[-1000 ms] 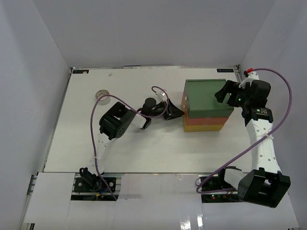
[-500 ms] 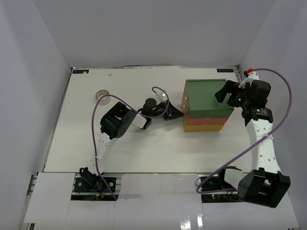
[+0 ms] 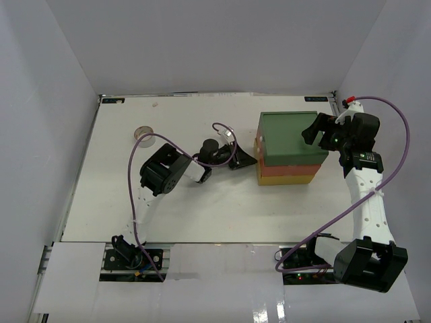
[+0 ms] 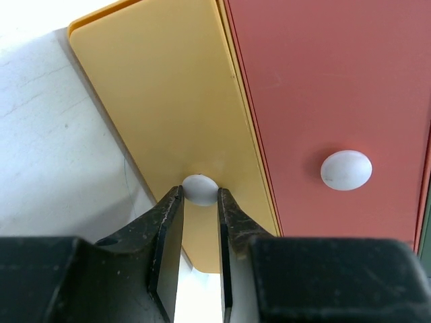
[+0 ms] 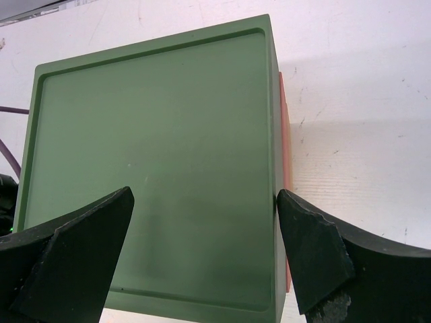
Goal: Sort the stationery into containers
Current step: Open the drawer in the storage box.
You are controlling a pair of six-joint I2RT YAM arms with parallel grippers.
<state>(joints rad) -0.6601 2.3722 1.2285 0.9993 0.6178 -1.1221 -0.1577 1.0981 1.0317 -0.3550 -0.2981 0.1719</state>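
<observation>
L gripper point(image 4: 199, 200) clamped on white knob point(image 4: 200, 187) of yellow drawer point(image 4: 155, 101), btm of stack point(image 3: 289, 145). Pull straight, level, no twist. R gripper point(image 5: 202, 205) spread wide over green top point(image 5: 148, 134) should brace it. Count: 3 drawers, 2 knobs visible, 1 tape roll point(image 3: 143, 132) well left of stack; no pens seen.
</observation>
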